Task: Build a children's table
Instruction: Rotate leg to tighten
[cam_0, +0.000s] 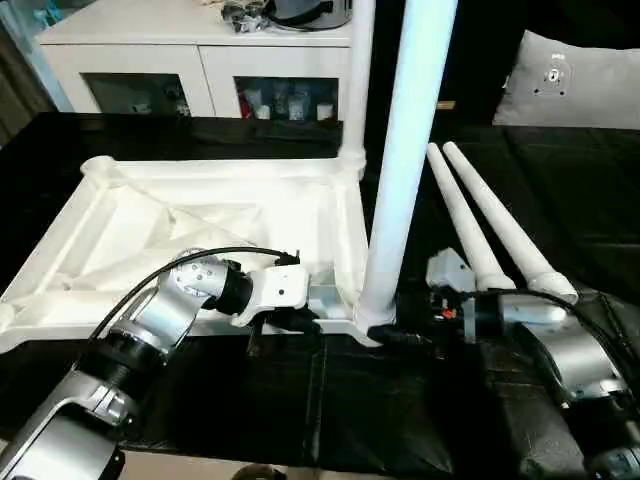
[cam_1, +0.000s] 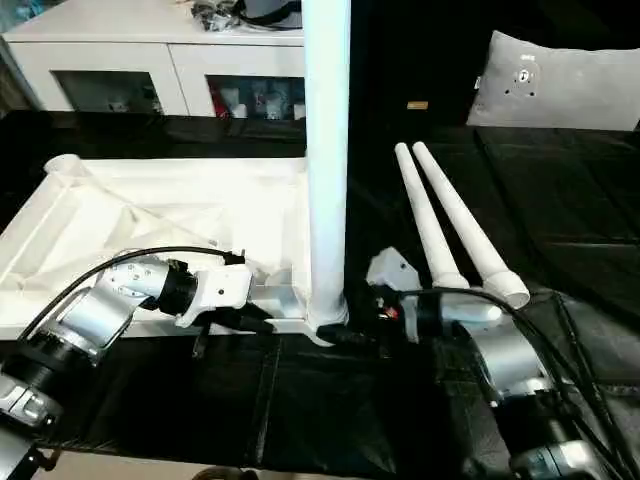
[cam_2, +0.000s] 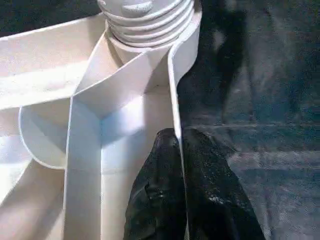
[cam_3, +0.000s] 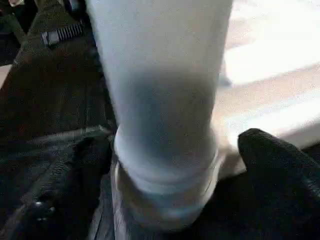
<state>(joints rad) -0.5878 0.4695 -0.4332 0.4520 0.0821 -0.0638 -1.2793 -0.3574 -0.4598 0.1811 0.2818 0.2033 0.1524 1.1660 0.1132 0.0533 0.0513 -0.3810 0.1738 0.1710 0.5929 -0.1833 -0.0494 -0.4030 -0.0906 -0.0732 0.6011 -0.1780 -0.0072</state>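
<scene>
**Leg upright in near-right socket, right claw spread around its base**

Tabletop (cam_0: 200, 215) lies underside up on the black bench (cam_0: 560, 180), ribs showing, spreading out to 9–10 o'clock from the arms. Upright leg (cam_0: 405, 150) stands in the near-right corner socket (cam_0: 372, 318), long axis vertical, running out past the top of the head view. A second leg (cam_0: 357, 80) stands at the far-right corner, 12 o'clock from the first.

Two spare legs (cam_0: 485, 225) lie side by side on the bench at 1 o'clock of the right claw, long axes running away toward 11 o'clock, thick ends nearest that arm, so the right arm looks better placed for them.

Right claw (cam_3: 165, 150): jaws wide, one either side of the upright leg's base, no pinch seen. Left claw (cam_2: 181, 165): pinched shut on the tabletop's rim wall (cam_2: 175, 75), just at 9 o'clock of the threaded socket.
</scene>
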